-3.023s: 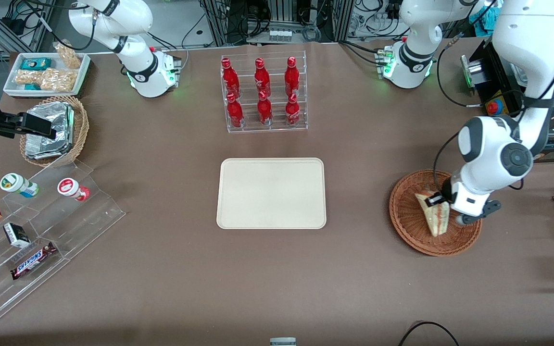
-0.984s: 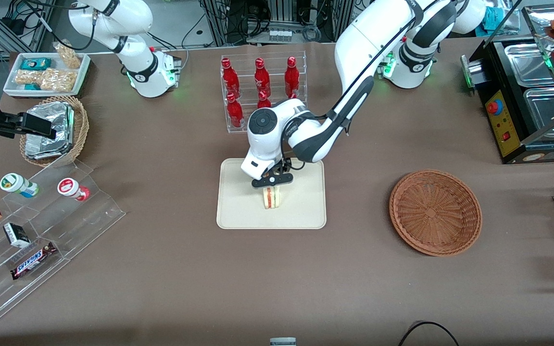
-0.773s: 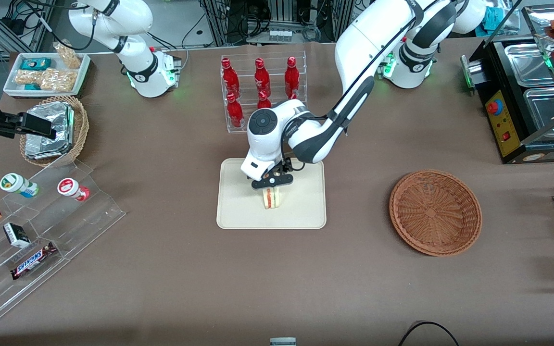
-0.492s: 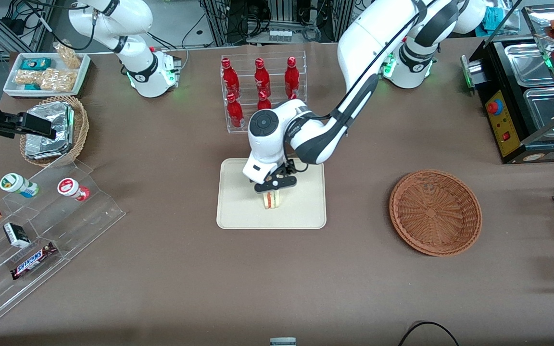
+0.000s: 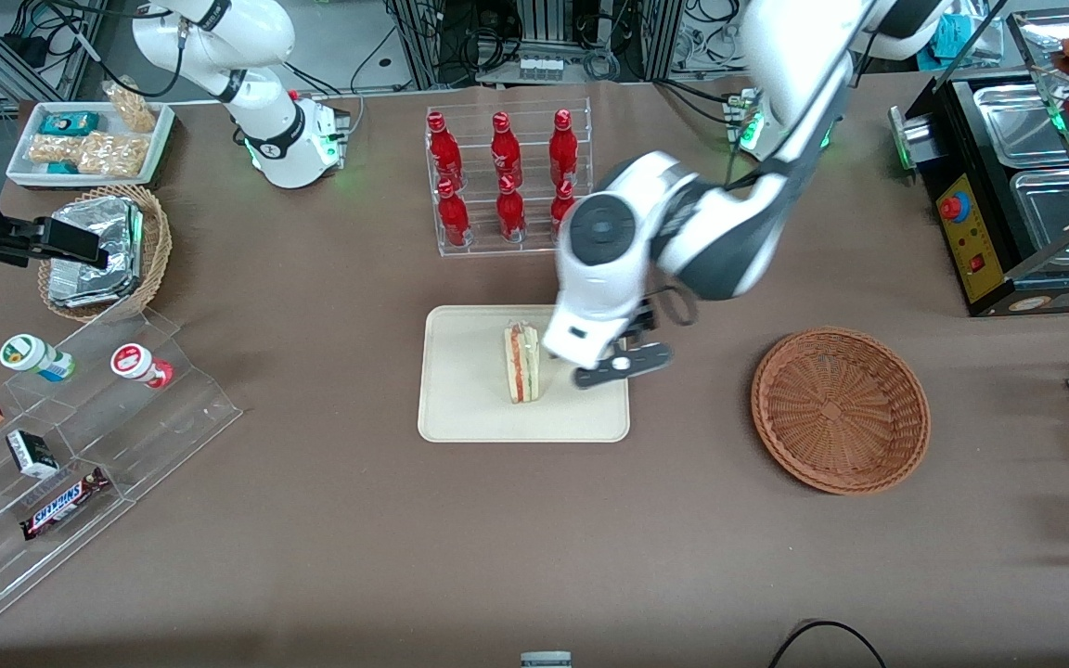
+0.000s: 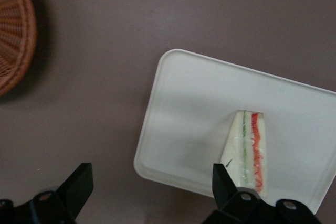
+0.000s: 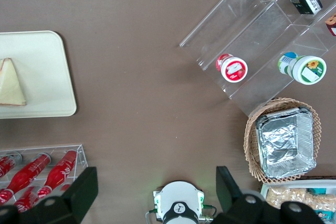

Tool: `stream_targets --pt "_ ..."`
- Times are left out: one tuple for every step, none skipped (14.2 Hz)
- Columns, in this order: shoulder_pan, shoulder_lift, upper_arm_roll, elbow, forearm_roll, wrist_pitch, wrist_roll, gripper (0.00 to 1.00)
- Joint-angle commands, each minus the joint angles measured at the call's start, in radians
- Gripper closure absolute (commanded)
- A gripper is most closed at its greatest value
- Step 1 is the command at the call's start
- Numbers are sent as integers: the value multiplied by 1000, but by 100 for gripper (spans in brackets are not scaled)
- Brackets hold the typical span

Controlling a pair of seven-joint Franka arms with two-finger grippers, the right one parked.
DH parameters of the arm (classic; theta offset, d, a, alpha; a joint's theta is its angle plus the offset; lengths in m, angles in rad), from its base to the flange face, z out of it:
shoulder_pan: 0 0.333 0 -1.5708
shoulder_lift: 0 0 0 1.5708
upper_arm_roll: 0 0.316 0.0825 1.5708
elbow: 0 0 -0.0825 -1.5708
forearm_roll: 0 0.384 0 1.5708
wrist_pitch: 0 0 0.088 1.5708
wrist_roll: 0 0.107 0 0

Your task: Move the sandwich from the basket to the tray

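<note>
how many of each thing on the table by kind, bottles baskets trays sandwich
red bottles: 6, in the clear rack
wicker baskets: 2, the basket and a smaller tan one
trays: 2, the tray and a white snack tray
sandwich: 1, on the tray
total: 11
the end effector hangs open above the tray's edge.

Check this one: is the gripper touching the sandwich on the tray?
Apart. In the left wrist view the gripper is open and raised above the tray; the sandwich stands on it, clear of both fingers.
</note>
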Motion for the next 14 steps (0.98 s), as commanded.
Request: stream_targets --pt "121 -125 -9 -37 -58 -161 151 0" --pt "163 -150 -9 -34 -54 -214 196 0" --pt "198 -166 -6 -30 -44 -270 236 0" --pt "244 -196 4 -30 -41 -326 295 0" --pt "296 -220 7 -30 -40 -365 367 0" --pt "348 -252 7 -30 -40 -409 458 0" --pt "393 -274 7 -30 -41 -449 519 0" --pt "428 -286 5 -29 -41 -482 578 0" --pt "441 -294 7 -27 -40 -496 610 0" --pt "452 -308 14 -24 -43 -502 624 0" --pt "465 -315 17 -24 -46 -506 623 0" --pt "467 -325 19 -20 -49 -525 618 0" --pt "467 -322 18 6 -55 -529 601 0" --pt "461 -311 16 40 -58 -523 565 0"
